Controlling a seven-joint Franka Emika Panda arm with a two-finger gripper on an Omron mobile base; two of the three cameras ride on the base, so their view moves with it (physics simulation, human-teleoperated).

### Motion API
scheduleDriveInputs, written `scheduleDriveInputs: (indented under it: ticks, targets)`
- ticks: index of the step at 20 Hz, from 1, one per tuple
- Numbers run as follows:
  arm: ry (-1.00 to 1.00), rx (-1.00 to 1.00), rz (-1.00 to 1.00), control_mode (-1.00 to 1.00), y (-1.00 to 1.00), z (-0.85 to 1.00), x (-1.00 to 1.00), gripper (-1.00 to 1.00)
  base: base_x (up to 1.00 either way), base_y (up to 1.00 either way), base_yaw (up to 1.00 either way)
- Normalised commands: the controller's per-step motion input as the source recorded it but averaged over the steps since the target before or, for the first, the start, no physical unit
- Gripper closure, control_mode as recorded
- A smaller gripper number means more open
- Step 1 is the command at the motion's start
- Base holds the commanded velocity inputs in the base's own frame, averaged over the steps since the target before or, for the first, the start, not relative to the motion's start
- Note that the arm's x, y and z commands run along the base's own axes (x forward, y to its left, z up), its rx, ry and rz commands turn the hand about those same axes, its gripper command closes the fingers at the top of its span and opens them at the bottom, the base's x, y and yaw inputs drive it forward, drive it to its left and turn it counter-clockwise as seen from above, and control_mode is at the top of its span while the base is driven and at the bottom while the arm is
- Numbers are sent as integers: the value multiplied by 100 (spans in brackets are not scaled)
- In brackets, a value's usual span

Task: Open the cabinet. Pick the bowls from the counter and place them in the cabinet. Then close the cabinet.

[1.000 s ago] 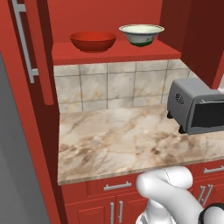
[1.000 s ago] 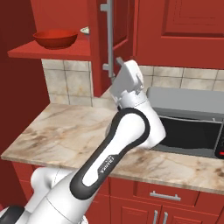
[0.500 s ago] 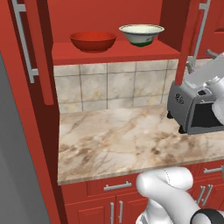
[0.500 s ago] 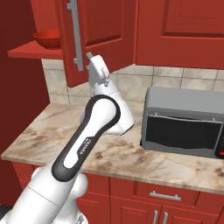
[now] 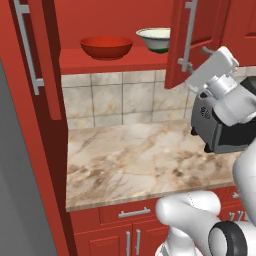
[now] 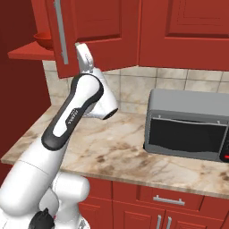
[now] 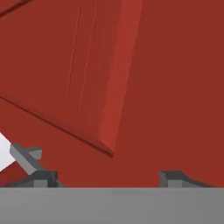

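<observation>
The stiff, hinged right door point(image 5: 197, 40) is best pushed near its handle point(image 5: 188, 35); the tool point(image 7: 107, 177) is spread, pinching nothing. Bowls point(image 5: 106, 46) look fragile.

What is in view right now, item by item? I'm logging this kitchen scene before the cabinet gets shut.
red bowl: one, glossy red, on the cabinet shelf, left.
pale bowl: one, greenish-white, on the same shelf, right of the red one, partly behind the right door.
cabinet: one, red; left door wide open, right door partly swung in.
counter: one, beige-brown marble, below the cabinet.
backsplash: beige tiles.
microwave: one, grey, on the counter, right.
base cabinets: red, silver handles.
gripper: one, jaws wide apart, holding nothing, facing the red door.
</observation>
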Motion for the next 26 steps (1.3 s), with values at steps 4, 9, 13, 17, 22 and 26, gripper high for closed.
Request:
scheduleDriveInputs:
  ticks: [4, 9, 13, 17, 22, 26]
  targets:
    - [5, -1, -9, -100, 27, 0, 90, -100, 0, 0, 0]
    - [5, -1, -12, -100, 22, 0, 97, -100, 0, 0, 0]
    - [9, -1, -12, -100, 20, 0, 99, -100, 0, 0, 0]
    - [10, -1, -12, -100, 16, 0, 100, -100, 0, 0, 0]
    - [11, 0, -9, -100, 1, 0, 91, -100, 0, 0, 0]
    - [10, 0, -6, -100, 0, 0, 83, -100, 0, 0, 0]
